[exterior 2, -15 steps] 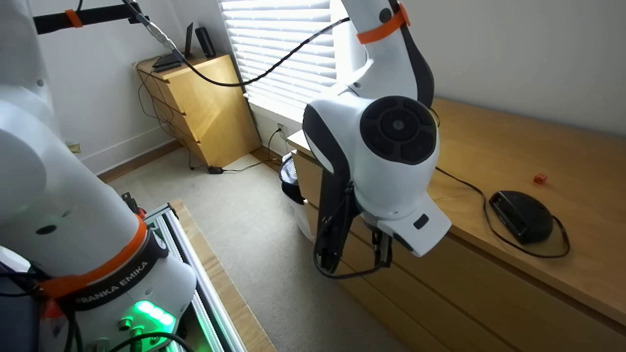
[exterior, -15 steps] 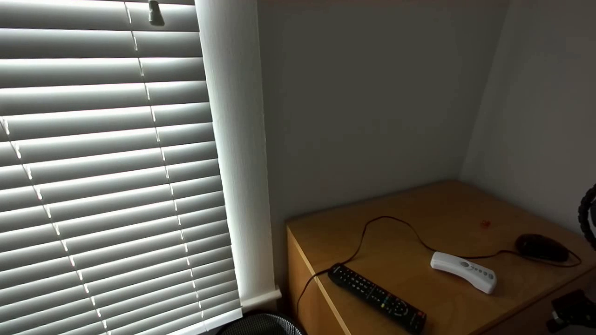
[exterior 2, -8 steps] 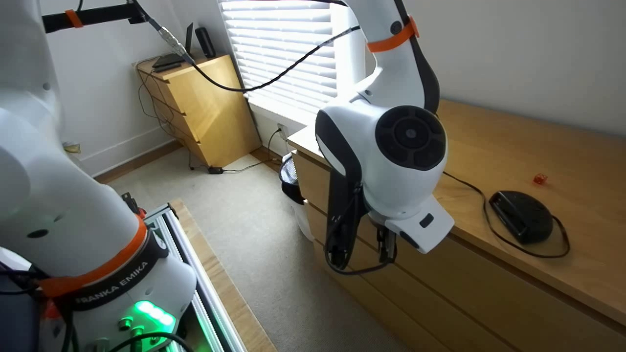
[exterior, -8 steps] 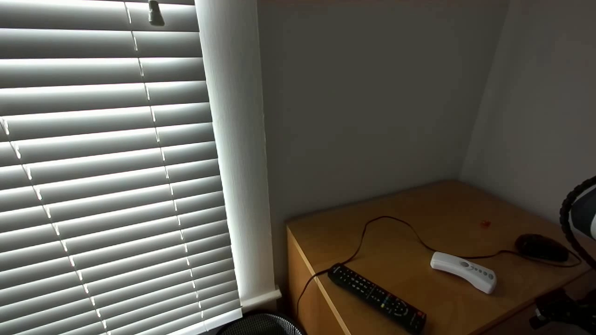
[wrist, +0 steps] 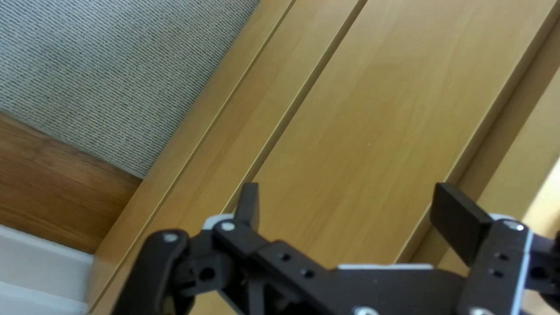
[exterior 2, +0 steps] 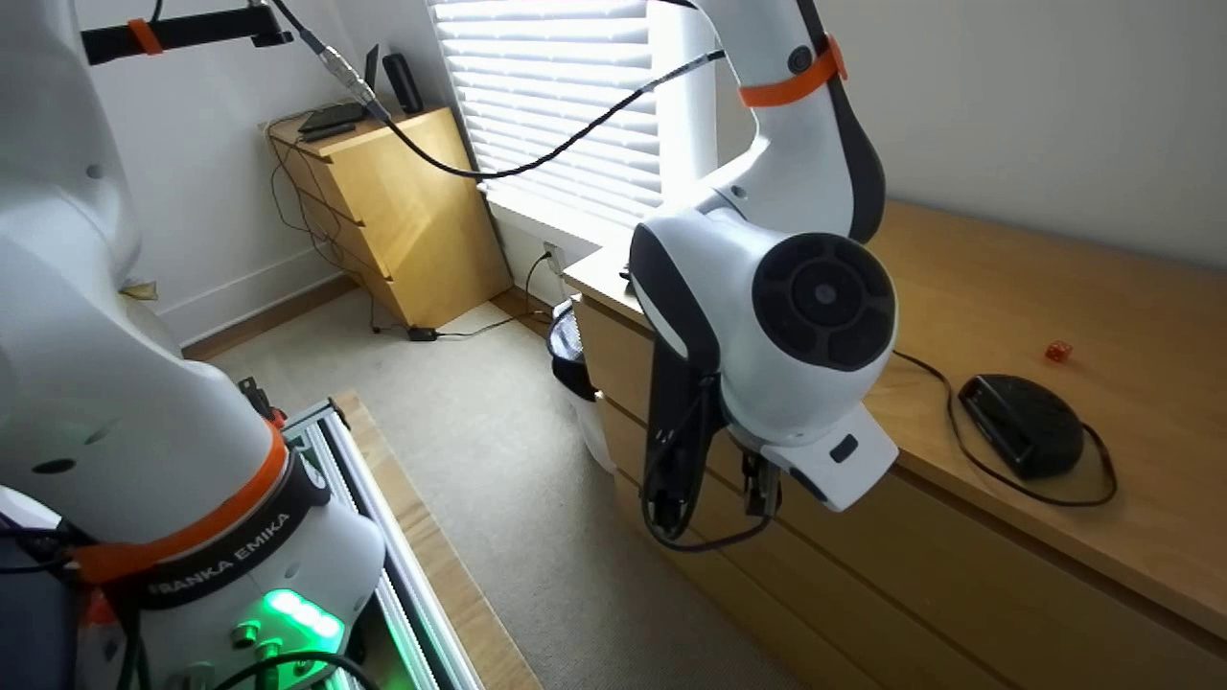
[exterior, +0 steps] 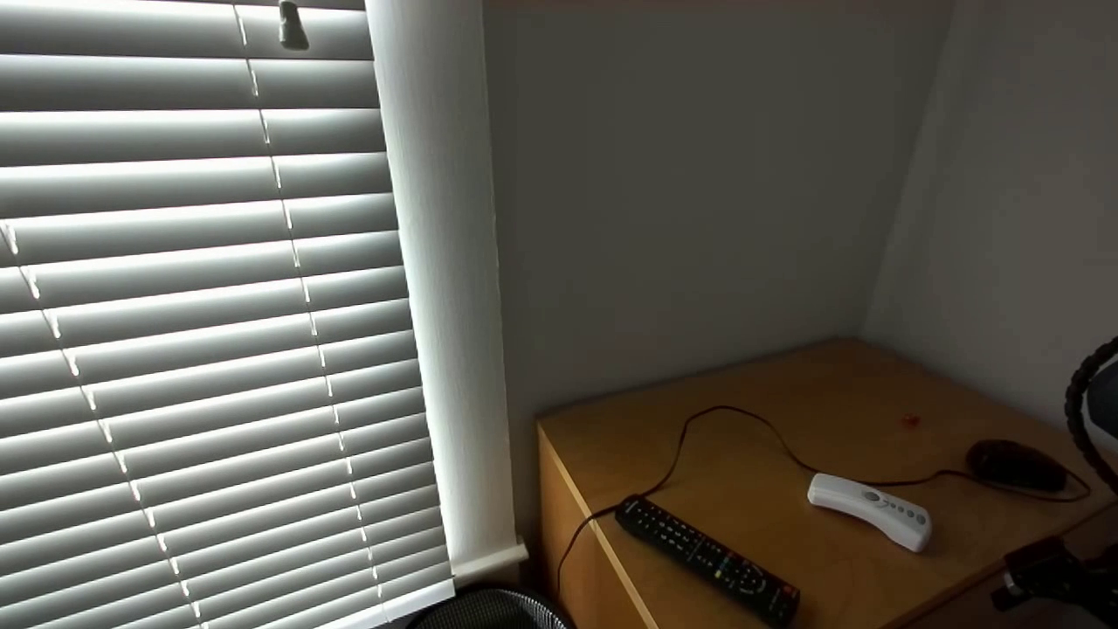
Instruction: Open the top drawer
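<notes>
The light-wood dresser's top drawer (exterior 2: 968,561) appears shut in an exterior view. Its front (wrist: 372,131) fills the middle of the wrist view, with a recessed gap along its upper edge at the right. My gripper (wrist: 345,190) is open, with nothing between its fingers. In the wrist view one fingertip overlaps the seam below the top drawer and the other overlaps its upper edge; I cannot tell whether they touch. In an exterior view the gripper (exterior 2: 762,489) hangs in front of the drawers, mostly hidden by the wrist. Only a dark part shows at the right edge of an exterior view (exterior: 1035,577).
On the dresser top (exterior 2: 1131,278) are a black device (exterior 2: 1021,425) with a cable and a red die (exterior 2: 1058,351). A black remote (exterior: 707,559) and a white remote (exterior: 869,509) lie there too. A waste bin (exterior 2: 580,383) stands at its far end.
The arm and gripper have moved right and a little down in an exterior view, closer to the dresser. The drawer has not visibly moved.
</notes>
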Controlling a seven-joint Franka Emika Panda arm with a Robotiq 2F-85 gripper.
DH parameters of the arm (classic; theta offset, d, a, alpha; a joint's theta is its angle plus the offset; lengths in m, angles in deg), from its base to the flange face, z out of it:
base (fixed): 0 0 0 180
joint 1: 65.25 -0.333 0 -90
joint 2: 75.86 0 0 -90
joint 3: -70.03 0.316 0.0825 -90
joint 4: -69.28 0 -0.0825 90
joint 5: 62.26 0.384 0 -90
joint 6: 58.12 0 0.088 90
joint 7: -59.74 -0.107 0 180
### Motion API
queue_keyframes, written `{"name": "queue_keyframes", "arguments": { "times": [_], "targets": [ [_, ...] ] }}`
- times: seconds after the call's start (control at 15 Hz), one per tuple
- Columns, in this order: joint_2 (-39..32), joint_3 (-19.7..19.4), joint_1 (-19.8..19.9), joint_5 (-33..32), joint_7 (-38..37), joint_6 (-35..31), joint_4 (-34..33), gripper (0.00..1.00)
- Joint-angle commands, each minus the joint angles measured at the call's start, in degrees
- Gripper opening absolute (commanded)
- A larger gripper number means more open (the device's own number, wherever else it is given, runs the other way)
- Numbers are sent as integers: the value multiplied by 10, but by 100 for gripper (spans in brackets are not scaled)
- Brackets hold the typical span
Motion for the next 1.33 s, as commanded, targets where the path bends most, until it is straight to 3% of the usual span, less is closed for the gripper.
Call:
{"name": "queue_keyframes", "arguments": {
  "times": [0.0,0.47,0.87,1.27],
  "targets": [
    [-13,10,48,13,41,49,-10,100],
    [-51,5,93,33,104,125,-33,100],
    [-85,5,104,57,124,187,-55,100],
    [-122,6,100,156,161,206,-82,100]
  ]
}}
